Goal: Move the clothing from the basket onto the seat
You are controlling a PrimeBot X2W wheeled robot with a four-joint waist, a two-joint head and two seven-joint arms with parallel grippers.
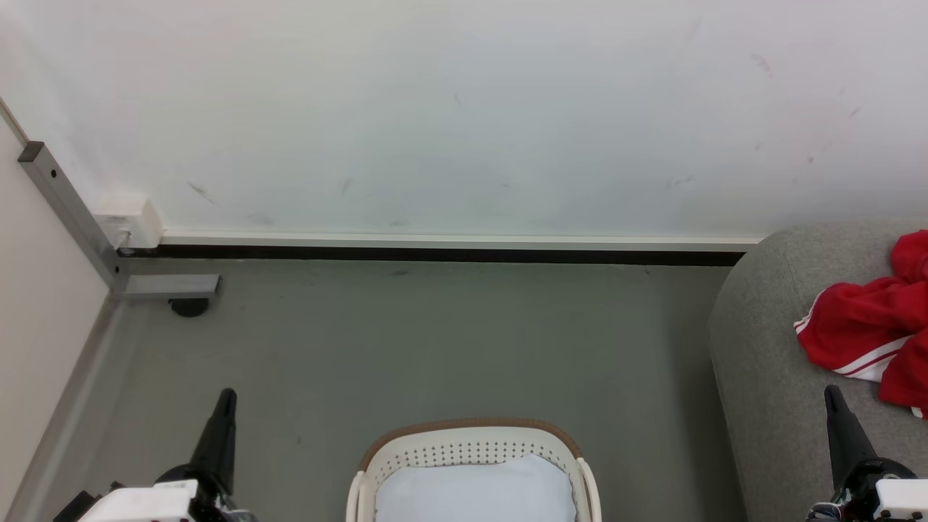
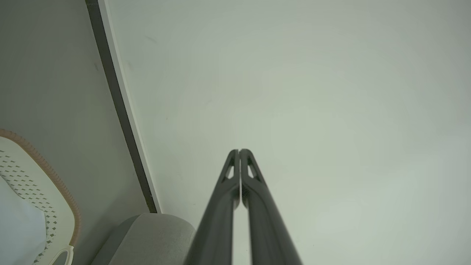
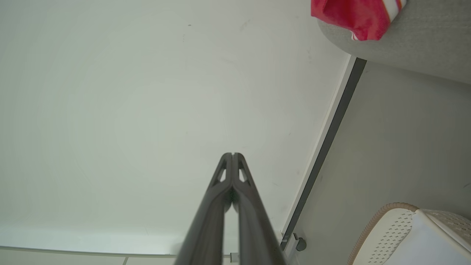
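My left pincer [image 1: 226,397] sits low on my left, above the grey floor [image 1: 435,348], its two dark fingers pressed together with nothing between them; along my left wrist the tips [image 2: 239,151] meet in a thin seam and point at the pale wall [image 2: 312,92]. My right pincer [image 1: 832,393] is low on my right, over the near part of the sofa [image 1: 761,348], and it is also closed with nothing held, the tips [image 3: 232,154] touching in front of the same wall. The red clothes [image 1: 863,326] lie in a crumpled heap on the sofa, beyond my right pincer and a little further to the right, near it but not touching; a white hem with a red stripe faces the sofa's rounded edge. From my right wrist the clothes [image 3: 349,14] show at the top edge, hanging slightly over the sofa's curve [image 3: 423,36]. The basket [image 1: 471,435] stands on the floor between my two pincers, close in front of me and apart from both, with its brown rim towards the wall and its pale lining [image 1: 471,493] showing inside. The clothes are well apart from my left pincer, across the basket from it. A dark skirting board [image 1: 435,254] runs where the floor meets the wall
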